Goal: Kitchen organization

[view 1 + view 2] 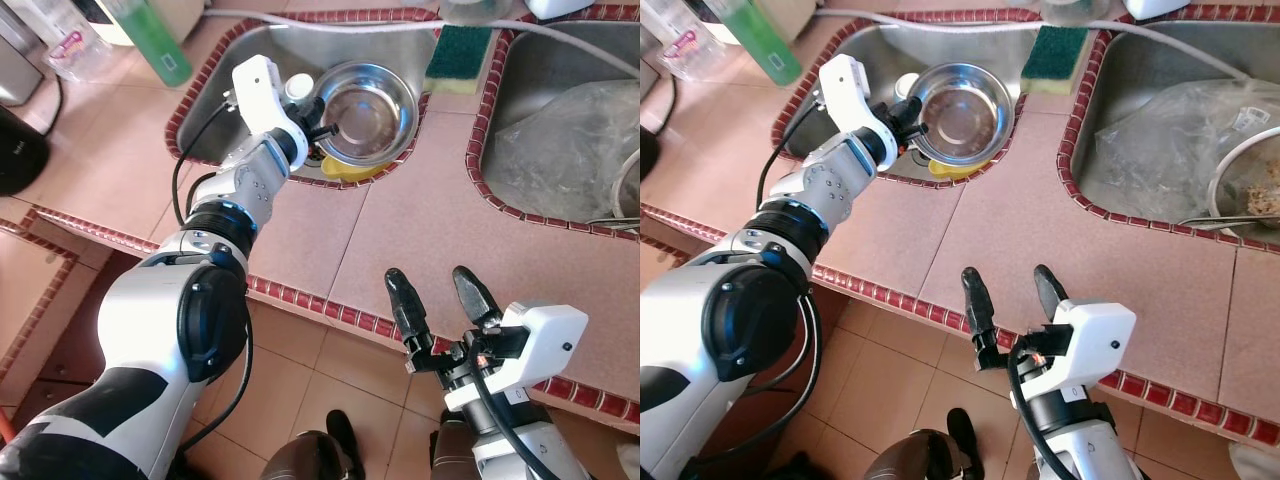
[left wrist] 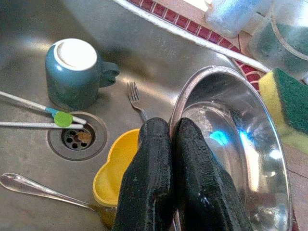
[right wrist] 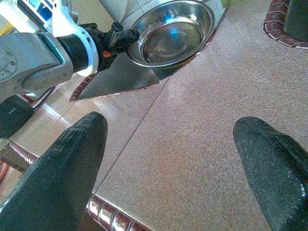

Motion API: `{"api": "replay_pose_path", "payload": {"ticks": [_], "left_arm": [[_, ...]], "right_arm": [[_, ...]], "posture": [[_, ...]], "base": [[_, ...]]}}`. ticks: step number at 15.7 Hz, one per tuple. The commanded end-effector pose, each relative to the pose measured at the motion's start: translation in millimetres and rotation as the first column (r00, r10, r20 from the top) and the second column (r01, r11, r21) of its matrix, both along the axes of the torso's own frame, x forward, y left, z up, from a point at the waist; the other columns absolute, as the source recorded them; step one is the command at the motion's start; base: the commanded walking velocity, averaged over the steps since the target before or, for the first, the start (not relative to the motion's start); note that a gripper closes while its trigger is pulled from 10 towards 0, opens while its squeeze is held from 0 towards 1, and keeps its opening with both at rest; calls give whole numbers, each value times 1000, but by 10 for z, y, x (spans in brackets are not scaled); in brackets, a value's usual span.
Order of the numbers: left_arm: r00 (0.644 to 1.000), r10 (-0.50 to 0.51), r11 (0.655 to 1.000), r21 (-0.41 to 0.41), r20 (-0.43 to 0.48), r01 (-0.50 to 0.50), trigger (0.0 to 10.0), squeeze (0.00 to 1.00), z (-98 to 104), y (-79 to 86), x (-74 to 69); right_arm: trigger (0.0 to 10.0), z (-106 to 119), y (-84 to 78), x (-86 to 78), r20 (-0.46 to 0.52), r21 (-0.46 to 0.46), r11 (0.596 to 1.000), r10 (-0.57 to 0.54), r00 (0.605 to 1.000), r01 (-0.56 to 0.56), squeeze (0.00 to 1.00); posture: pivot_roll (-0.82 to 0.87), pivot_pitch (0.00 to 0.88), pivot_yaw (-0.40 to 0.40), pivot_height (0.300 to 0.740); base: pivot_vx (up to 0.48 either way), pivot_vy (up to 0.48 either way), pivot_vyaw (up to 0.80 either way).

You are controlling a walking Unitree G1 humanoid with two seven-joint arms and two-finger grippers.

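Observation:
A steel bowl is tilted over the near right corner of the left sink. My left gripper is shut on the bowl's rim, its two black fingers pressed together over the edge. Under the bowl sits a yellow cup. A teal mug stands upside down in the sink beside the drain, with a fork, a spoon and chopsticks nearby. My right gripper hovers open over the counter's front edge.
A green and yellow sponge lies on the divider between the sinks. The right sink holds a plastic bag and a dish with food scraps. A green bottle and clear containers stand at the back left. Tiled counter spreads before me.

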State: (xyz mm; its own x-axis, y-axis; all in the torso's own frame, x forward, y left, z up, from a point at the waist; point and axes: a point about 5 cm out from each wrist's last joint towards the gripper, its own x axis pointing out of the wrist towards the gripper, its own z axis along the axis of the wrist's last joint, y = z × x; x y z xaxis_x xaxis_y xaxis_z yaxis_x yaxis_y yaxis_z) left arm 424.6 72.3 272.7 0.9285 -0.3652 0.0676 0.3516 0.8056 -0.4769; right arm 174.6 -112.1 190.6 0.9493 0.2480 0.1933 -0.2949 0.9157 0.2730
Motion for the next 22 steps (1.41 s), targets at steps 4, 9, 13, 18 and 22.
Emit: {"api": "replay_pose_path", "payload": {"ticks": [4,9,13,18,22], "left_arm": [[998,62,998,15,-33,-61,10000,1000,-115,204,20],[998,60,998,0,-29,-60,10000,1000,-102,208,22],[999,52,999,16,13,-52,10000,1000,-20,234,28],[989,22,992,117,149,-40,10000,1000,166,349,29],[963,39,974,207,267,-97,10000,0,248,575,12]], "right_arm": [[10000,26,64,-44,-5,22,999,31,1000,-30,0],[10000,10,77,-31,-5,20,999,45,999,-45,0],[10000,16,73,30,20,-5,999,51,998,-51,0],[10000,127,-111,313,154,-108,987,-100,983,118,0],[10000,204,-200,654,226,-157,968,-158,961,196,0]], "posture": [[-307,403,320,740],[-309,381,308,740],[-304,351,294,740],[-276,292,274,740],[-227,216,240,740]], "base": [[0,0,0],[0,0,0],[0,0,0],[0,0,0],[0,0,0]]}}
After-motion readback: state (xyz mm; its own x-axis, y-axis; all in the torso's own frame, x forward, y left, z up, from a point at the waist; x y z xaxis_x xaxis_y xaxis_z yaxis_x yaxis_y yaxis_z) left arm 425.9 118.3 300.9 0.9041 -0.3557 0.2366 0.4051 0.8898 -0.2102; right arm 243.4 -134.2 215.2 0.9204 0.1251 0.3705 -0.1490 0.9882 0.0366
